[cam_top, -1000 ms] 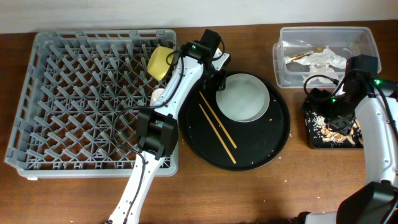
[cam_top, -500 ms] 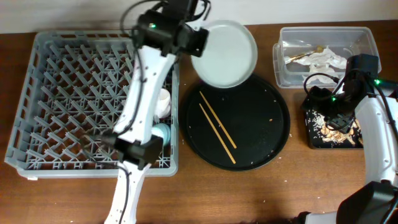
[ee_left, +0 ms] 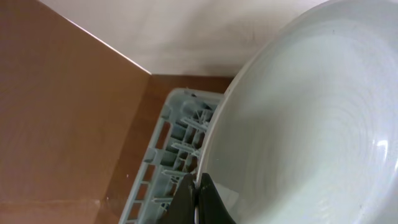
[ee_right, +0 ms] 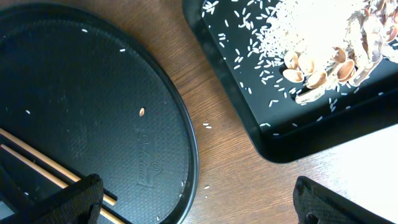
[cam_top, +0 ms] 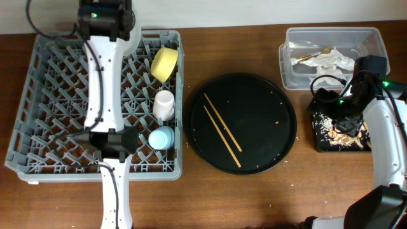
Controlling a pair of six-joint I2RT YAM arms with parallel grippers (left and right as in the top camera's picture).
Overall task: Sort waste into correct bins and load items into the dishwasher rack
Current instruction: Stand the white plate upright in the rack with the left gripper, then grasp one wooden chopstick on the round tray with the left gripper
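My left gripper (ee_left: 198, 198) is shut on the rim of the pale grey-green plate (ee_left: 311, 124), holding it on edge over the middle of the back edge of the grey dishwasher rack (cam_top: 38, 95), which also shows in the left wrist view (ee_left: 168, 155). In the overhead view the arm hides the plate. The yellow bowl (cam_top: 164, 63), white cup (cam_top: 164, 104) and light-blue cup (cam_top: 161, 137) sit in the rack's right side. Two chopsticks (cam_top: 222, 130) lie on the round black tray (cam_top: 280, 140). My right gripper (ee_right: 205, 205) is open and empty beside the flat black tray (ee_right: 249, 93), which holds food scraps (ee_right: 317, 62).
The clear tub (cam_top: 375, 38) at the back right holds white tissues (cam_top: 334, 60) and the golden wrapper (cam_top: 310, 58). A few crumbs lie on the round black tray (ee_right: 93, 93). The chopsticks' ends (ee_right: 31, 155) show in the right wrist view. A wall runs along the table's back edge.
My left arm lifted the plate off the round black tray and swung it left, over to the middle of the rack's back edge. The right arm has not moved.
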